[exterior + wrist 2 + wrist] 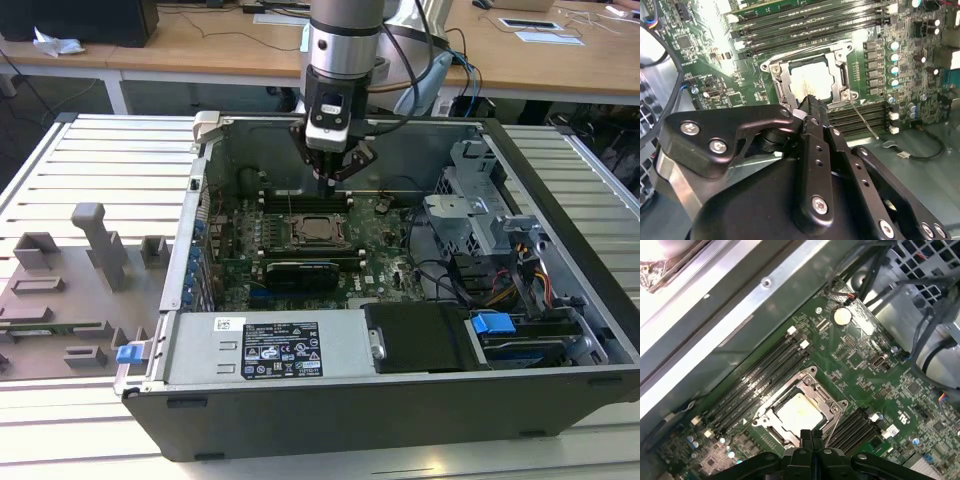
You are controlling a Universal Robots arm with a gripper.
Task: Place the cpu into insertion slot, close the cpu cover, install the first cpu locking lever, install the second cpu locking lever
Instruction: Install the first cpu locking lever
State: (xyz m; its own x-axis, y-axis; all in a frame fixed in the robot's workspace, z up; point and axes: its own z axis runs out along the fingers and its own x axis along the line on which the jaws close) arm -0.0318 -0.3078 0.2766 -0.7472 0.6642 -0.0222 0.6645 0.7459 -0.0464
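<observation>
From where I stand, the exterior view's left holds a grey fixture plate with moulded holders, lying flat on the ribbed metal table. A blue clip sits at the near corner of the open computer case.

Inside the case, the power supply box with its white label lies along the front. Behind it is the green motherboard. The cpu sits flat in its socket near the board's middle, its pale top showing in both wrist views. The cpu cover lies down around it, a silvery frame with the chip showing through its window. In the second wrist view a thin silvery rod slants out from one corner of the socket across the memory slots.

The gripper hangs from the arm above the board, just behind the socket, its fingers pressed together and holding nothing. In both wrist views the joined tip points down close to the socket's edge.

On the exterior view's right stand the drive cage, loose cables and a blue latch.
</observation>
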